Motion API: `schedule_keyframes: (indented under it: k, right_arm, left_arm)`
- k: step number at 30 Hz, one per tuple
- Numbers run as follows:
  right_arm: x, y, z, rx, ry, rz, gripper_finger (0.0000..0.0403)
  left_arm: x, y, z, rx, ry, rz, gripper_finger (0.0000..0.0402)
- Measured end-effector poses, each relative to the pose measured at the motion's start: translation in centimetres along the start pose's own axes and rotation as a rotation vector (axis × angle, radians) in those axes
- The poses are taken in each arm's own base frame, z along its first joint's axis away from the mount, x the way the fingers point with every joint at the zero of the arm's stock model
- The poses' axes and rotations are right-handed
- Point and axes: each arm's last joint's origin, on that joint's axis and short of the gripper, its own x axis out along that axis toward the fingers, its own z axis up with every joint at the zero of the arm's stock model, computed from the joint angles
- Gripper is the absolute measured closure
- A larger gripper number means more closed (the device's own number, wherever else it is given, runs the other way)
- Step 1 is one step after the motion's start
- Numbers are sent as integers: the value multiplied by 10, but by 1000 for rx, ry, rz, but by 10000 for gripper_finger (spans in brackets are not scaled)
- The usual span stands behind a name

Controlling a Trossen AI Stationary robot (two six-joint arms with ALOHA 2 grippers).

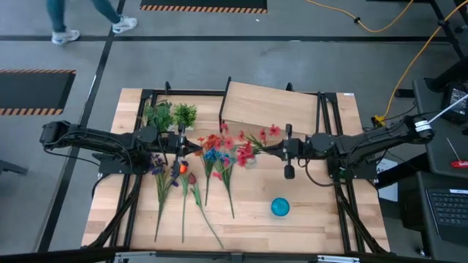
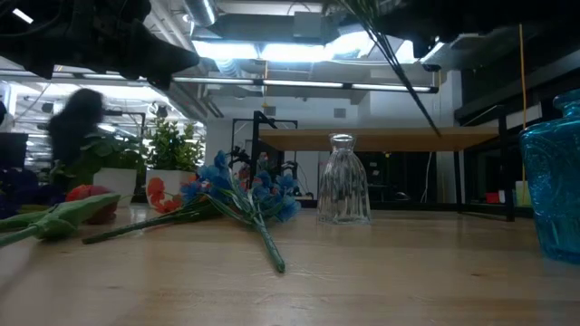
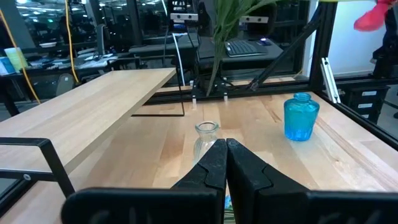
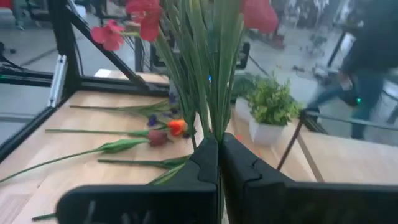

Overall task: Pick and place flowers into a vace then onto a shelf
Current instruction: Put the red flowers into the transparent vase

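Right gripper (image 4: pixel 218 155) clamps red flowers (image 4: pixel 208 68) above the table.

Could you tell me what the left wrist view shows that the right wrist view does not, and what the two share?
Only the left wrist view shows the clear glass vase and the blue bottle, past the shut left gripper. Only the right wrist view shows the right gripper shut on the red flowers, loose stems and a potted plant. Both show the table and part of the shelf.
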Motion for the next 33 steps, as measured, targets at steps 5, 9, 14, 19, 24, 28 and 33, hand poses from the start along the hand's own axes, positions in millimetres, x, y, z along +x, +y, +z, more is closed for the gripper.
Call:
schedule_keyframes:
  k: [5,9,14,19,24,28,33]
  right_arm:
    - [-3,-8,-9,4,-120,16,403]
    - [-6,-12,-14,2,-212,37,403]
    - [-10,-15,-14,11,-290,60,403]
    - [-7,-14,-13,15,-329,63,403]
    - [2,-13,-16,15,-375,55,403]
    - [10,-14,-21,13,-399,46,403]
    - [21,-14,-30,22,-431,95,403]
  left_arm:
    - [0,1,0,0,2,27,398]
    - [0,1,0,0,3,50,398]
    - [0,2,0,21,7,85,398]
    - [0,3,0,88,11,104,398]
    - [0,3,0,105,12,104,398]
    - [0,3,0,105,12,104,398]
    - [0,3,0,105,12,104,398]
